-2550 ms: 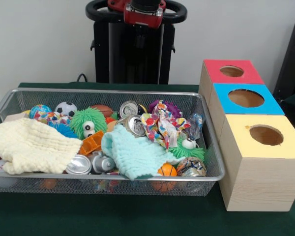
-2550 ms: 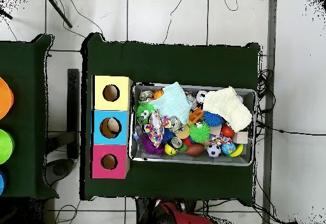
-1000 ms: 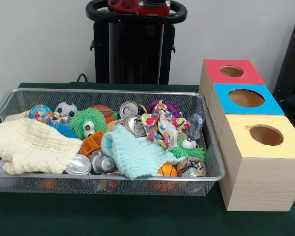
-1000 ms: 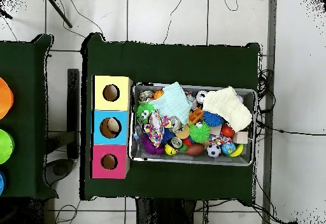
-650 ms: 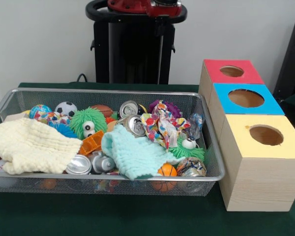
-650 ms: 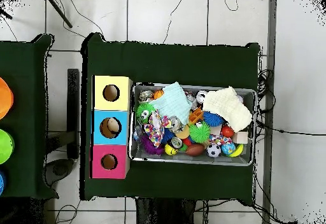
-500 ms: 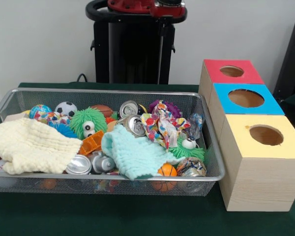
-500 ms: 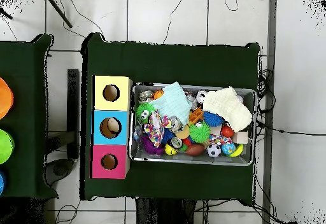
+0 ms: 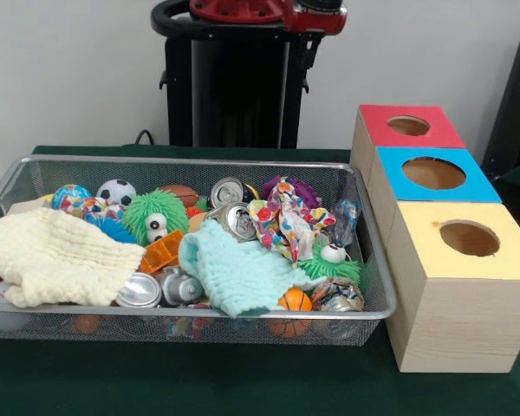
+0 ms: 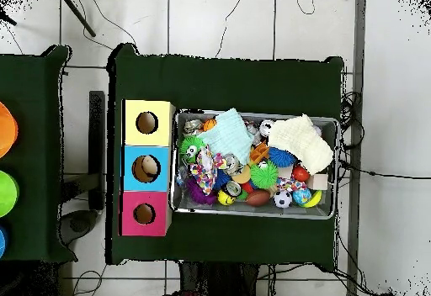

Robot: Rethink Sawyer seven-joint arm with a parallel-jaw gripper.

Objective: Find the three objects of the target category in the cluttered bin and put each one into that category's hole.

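In the bin point(image 9: 364, 260) we list several crushed cans point(image 9: 239, 220): light, slippery; grip sidewalls; jaws' state untellable.

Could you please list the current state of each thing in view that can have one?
Wire bin: full, heaped with clutter.
Cream cloth: crumpled, lying on top.
Mint cloth: draped over the pile.
Can: on its side, crushed.
Red box: hole unblocked.
Blue box: hole unblocked.
Yellow box: hole unblocked.
Arm: drawn back; pincer visible.
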